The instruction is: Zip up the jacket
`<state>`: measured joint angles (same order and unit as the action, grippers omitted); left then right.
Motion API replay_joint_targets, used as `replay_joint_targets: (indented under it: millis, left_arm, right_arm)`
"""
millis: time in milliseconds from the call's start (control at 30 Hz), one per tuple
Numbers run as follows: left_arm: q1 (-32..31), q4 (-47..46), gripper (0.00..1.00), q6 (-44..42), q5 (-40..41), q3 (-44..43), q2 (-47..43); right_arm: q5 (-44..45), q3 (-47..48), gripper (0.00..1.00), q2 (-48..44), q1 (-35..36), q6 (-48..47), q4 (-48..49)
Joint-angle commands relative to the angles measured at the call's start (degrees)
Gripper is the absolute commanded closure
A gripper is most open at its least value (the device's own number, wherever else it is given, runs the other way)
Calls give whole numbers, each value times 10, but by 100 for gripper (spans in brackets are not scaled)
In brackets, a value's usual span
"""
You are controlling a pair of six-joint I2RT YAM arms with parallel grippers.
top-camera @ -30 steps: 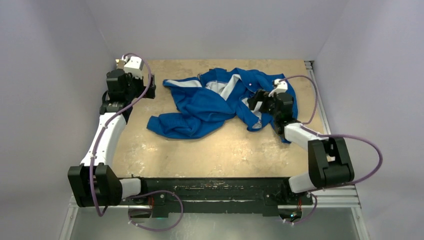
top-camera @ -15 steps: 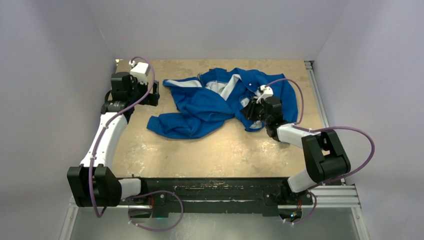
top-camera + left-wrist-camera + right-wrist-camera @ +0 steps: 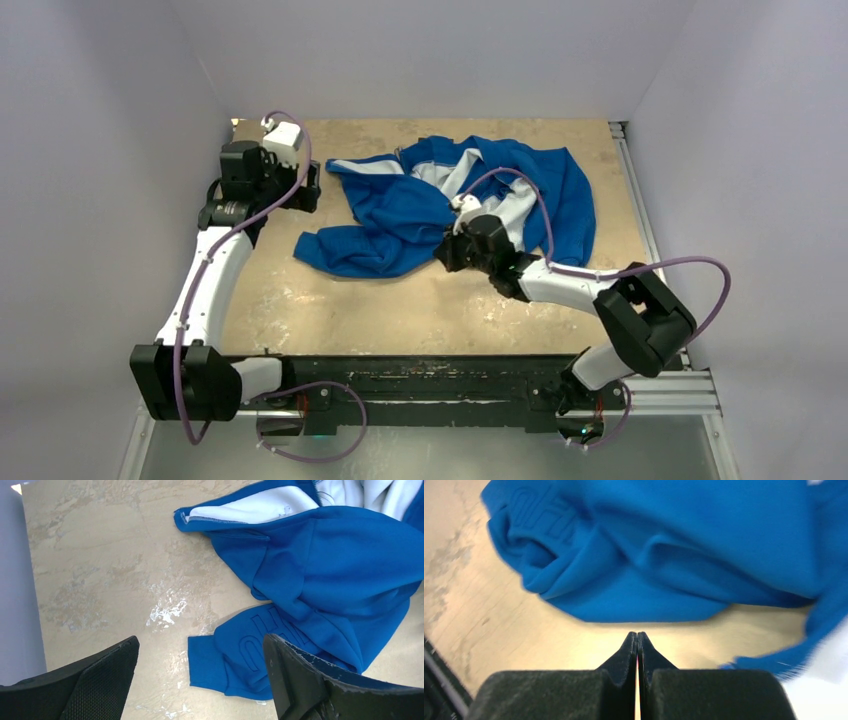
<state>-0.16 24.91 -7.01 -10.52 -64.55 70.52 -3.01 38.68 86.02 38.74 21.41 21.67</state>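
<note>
Since a second ago the right arm has swung in from the right-hand side of the jacket [image 3: 400, 205] to its near edge. That leaves the garment's right half uncovered, and the arm's jaws have snapped together.

The jacket lies crumpled on the far half of the table [image 3: 420, 300], blue side mostly up. Its front lies open, with pale lining showing around the collar. One sleeve trails toward the near left, and raised lettering [image 3: 252, 640] stands out near its end.

The right gripper [image 3: 447, 258] sits low over the table, just at the near fold of the fabric. Through its own camera the fingers [image 3: 624, 655] are pressed flat together with nothing caught between them. There is bare tabletop beneath them and the blue fold just beyond the tips. That arm rises from its base at the near right, its elbow folded high and its forearm reaching left and away.

The left arm runs up the table's left edge, its wrist turned toward the jacket. The left gripper [image 3: 305, 190] hangs beside the garment without touching it, its fingers spread wide and empty.
</note>
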Motion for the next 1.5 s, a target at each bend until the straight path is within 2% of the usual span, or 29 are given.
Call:
replay_joint_targets:
  millis: [0, 100, 233, 333, 400, 467, 533, 633, 800, 900, 1067, 1133, 1167, 1233, 1300, 1333, 1467]
  left_arm:
    - [-8, 12, 7, -29, -16, -34, -28]
    - [-8, 24, 6, -38, -18, -46, -25]
    - [-29, 43, 1, -84, -56, -60, -25]
    - [-79, 53, 1, -150, -44, -59, -26]
    - [-122, 61, 1, -189, -17, -57, -22]
    - [-160, 64, 1, -208, 13, -57, -15]
    - [-196, 66, 1, -209, 28, -58, -7]
    - [-253, 63, 1, -212, 45, -55, 4]
    - [-415, 40, 1, -253, 129, -53, 47]
    - [-508, 12, 1, -295, 178, -55, 98]
    - [-576, -63, 1, -370, 212, -40, 177]
    - [-589, -102, 1, -405, 226, -33, 208]
    - [-594, -113, 1, -420, 231, -35, 224]
    - [-600, -139, 1, -449, 238, -44, 260]
    - [-605, -154, 1, -467, 243, -67, 297]
    - [-606, -160, 1, -474, 243, -78, 314]
    - [-611, -205, 1, -495, 248, -100, 383]
  right_arm:
    - [42, 67, 98, 17, 53, -15, -56]
    - [95, 68, 62, -1, 63, 20, -96]
    - [160, 31, 35, -80, 59, 99, -143]
    - [209, 5, 22, -142, 30, 176, -198]
    - [208, -8, 17, -173, -23, 223, -234]
    - [210, -13, 13, -192, -74, 236, -254]
    - [241, 0, 13, -191, -111, 210, -268]
    - [281, 45, 13, -160, -179, 174, -287]
    - [250, 108, 16, -60, -300, 130, -267]
    - [223, 142, 19, 17, -328, 122, -255]
    - [174, 159, 28, 89, -347, 113, -208]
    - [157, 163, 37, 103, -351, 104, -198]
    - [154, 163, 47, 104, -354, 99, -193]
    - [147, 162, 75, 94, -359, 90, -191]
    - [142, 165, 89, 62, -361, 80, -195]
    - [140, 167, 92, 43, -361, 75, -200]
    - [129, 188, 94, -35, -361, 62, -255]
